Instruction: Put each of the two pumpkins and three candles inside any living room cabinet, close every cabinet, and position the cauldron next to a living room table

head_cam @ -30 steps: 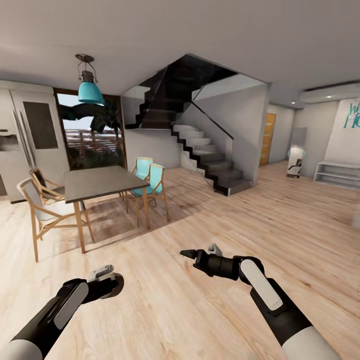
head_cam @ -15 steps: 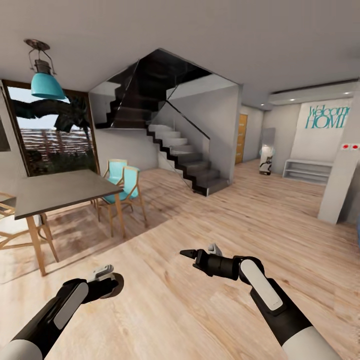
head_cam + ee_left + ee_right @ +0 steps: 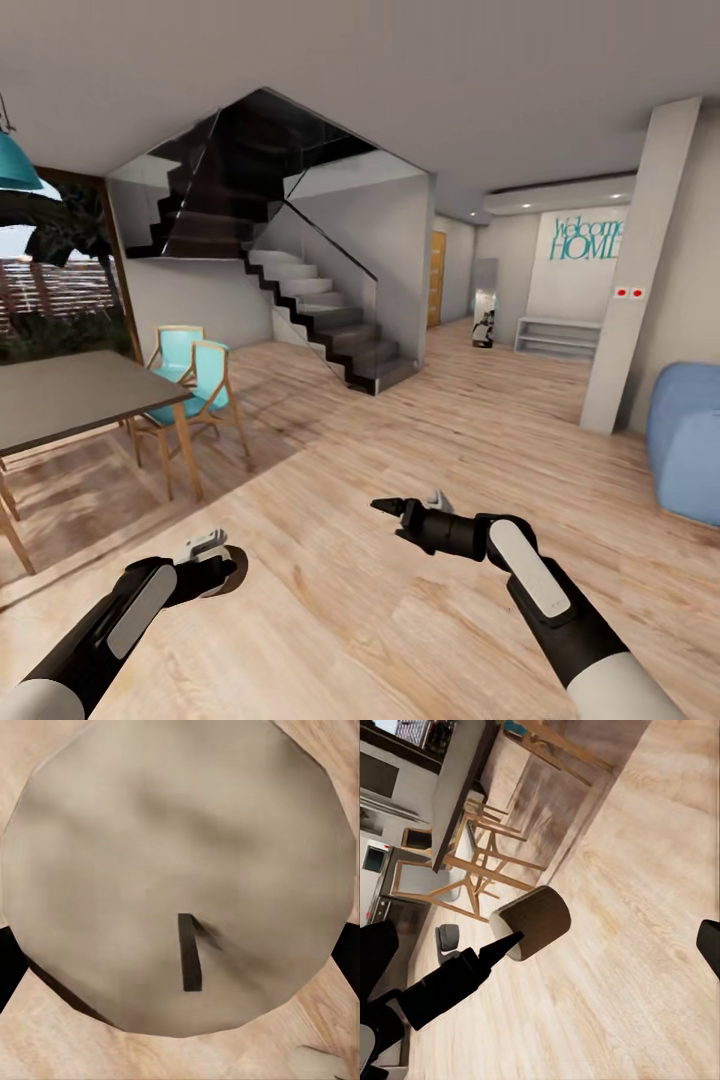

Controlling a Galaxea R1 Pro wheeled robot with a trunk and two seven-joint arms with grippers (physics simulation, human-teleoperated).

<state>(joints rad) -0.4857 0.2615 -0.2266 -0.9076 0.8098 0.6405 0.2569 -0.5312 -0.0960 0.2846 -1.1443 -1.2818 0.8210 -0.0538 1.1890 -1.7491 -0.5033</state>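
Observation:
My left gripper is low at the left of the head view, shut on a tan candle. In the left wrist view the candle's round top with its dark wick sits between the two dark fingers. The right wrist view shows the same candle as a short cylinder held above the wood floor. My right gripper hangs over the floor at centre, open and empty, one pointed finger showing in its wrist view. The pumpkins, cabinet, cauldron and table are out of view.
A grey-topped dining set with teal chairs stands at the left. A dark staircase rises behind it. At the right are a white pillar and a blue sofa, with a white shelf far back.
The camera has swung right: the dining set slid left, and the pillar and blue sofa came into view. Both arms keep the same pose, the candle still held.

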